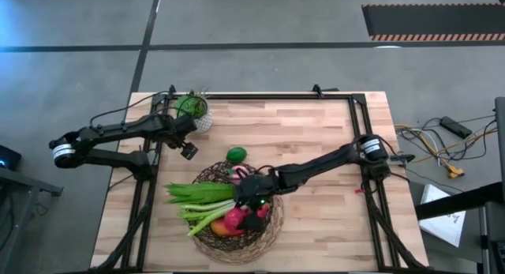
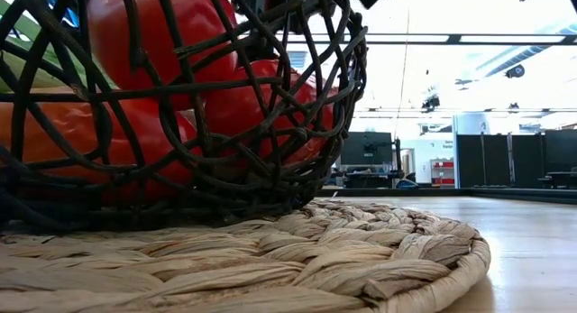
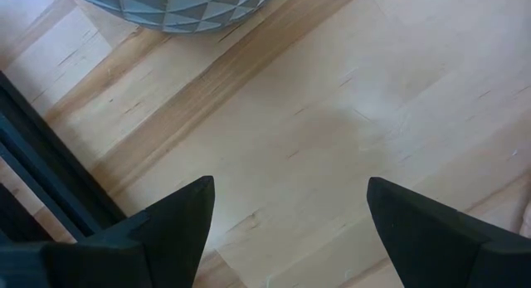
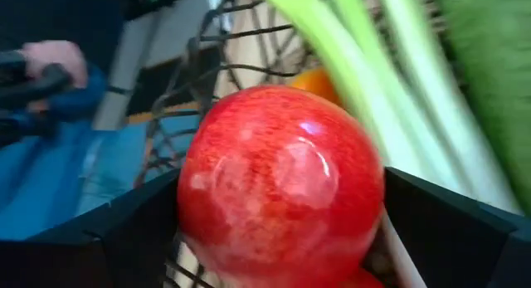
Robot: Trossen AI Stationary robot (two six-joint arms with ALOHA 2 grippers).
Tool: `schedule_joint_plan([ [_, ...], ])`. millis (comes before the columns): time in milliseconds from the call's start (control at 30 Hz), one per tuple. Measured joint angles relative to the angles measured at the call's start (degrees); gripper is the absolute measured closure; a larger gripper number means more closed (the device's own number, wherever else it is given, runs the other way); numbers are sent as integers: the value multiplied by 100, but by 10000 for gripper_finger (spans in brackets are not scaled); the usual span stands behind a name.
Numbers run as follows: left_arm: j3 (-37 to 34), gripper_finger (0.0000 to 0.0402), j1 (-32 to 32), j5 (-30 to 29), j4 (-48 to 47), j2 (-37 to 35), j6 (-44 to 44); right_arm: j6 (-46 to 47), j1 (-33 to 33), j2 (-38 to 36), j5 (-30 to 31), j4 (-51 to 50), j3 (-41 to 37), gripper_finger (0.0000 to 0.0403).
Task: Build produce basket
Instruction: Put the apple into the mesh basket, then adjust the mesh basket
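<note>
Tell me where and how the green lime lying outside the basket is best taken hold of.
Grip the lime across its rounded middle, coming straight down from above. It lies alone on the bare table just beyond the basket, so probably nothing blocks the fingers on either side. The left gripper hovers open nearby; the right gripper is over the basket with the red apple between its fingers.

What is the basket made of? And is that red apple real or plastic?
The basket looks like dark woven wicker or wire: thin strands crossing with open gaps. I can't tell which. The red apple, between the fingers of the right claw, looks like glossy plastic: its speckled skin shines with bright glare spots.
</note>
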Motion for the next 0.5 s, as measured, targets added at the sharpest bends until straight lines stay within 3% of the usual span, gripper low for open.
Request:
schedule_joint_plan([
  [167, 0, 102, 0, 0, 0, 0, 0, -320, 95, -291, 844, -964, 258, 14],
  [367, 0, 102, 0, 0, 0, 0, 0, -598, 317, -741, 1614, -1384, 273, 14],
  [500, 0, 102, 0, 0, 0, 0, 0, -1109, 527, -1168, 2850, -2005, 257, 14],
])
